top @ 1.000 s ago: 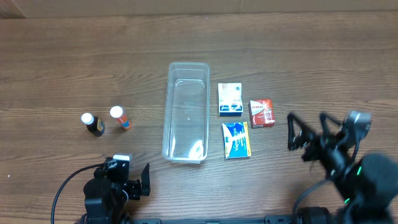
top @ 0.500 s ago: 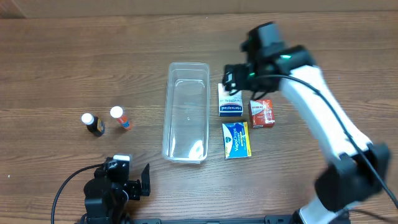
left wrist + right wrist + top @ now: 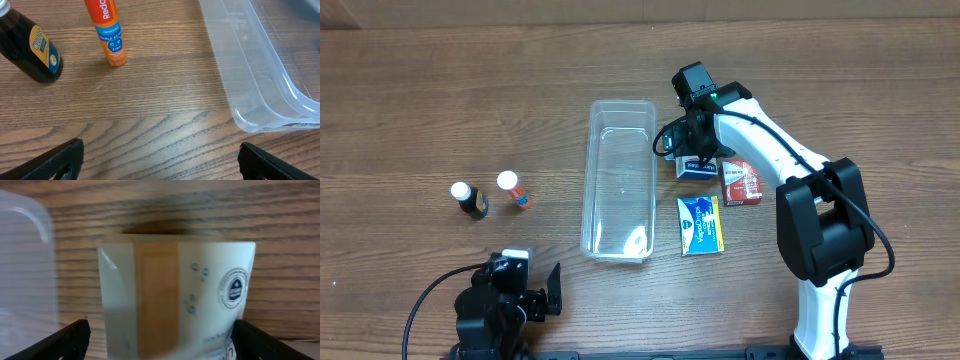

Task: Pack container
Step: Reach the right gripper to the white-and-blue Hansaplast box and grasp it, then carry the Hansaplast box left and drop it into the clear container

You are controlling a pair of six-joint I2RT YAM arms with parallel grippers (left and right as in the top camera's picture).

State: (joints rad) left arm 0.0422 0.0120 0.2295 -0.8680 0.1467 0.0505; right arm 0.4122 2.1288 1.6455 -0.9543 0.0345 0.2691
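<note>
The clear plastic container (image 3: 590, 190) lies lengthwise at the table's middle and looks empty. It also shows in the left wrist view (image 3: 260, 75) and the right wrist view (image 3: 25, 255). My right gripper (image 3: 693, 150) is open, low over a white and blue box (image 3: 695, 172). In the right wrist view its fingers (image 3: 65, 340) stand on either side of that box (image 3: 200, 295), with the gripper (image 3: 160, 347) not closed on it. My left gripper (image 3: 520, 283) is open and empty near the front edge, also in its wrist view (image 3: 160, 160).
A red box (image 3: 741, 182) and a blue and yellow box (image 3: 700, 224) lie right of the container. A dark bottle (image 3: 472, 200) (image 3: 30, 50) and an orange tube (image 3: 513, 190) (image 3: 107, 30) stand left of it.
My right arm swung from the front right across the table and came down over the white and blue box. The left arm and all other objects stayed put, but that box shifted a little.
</note>
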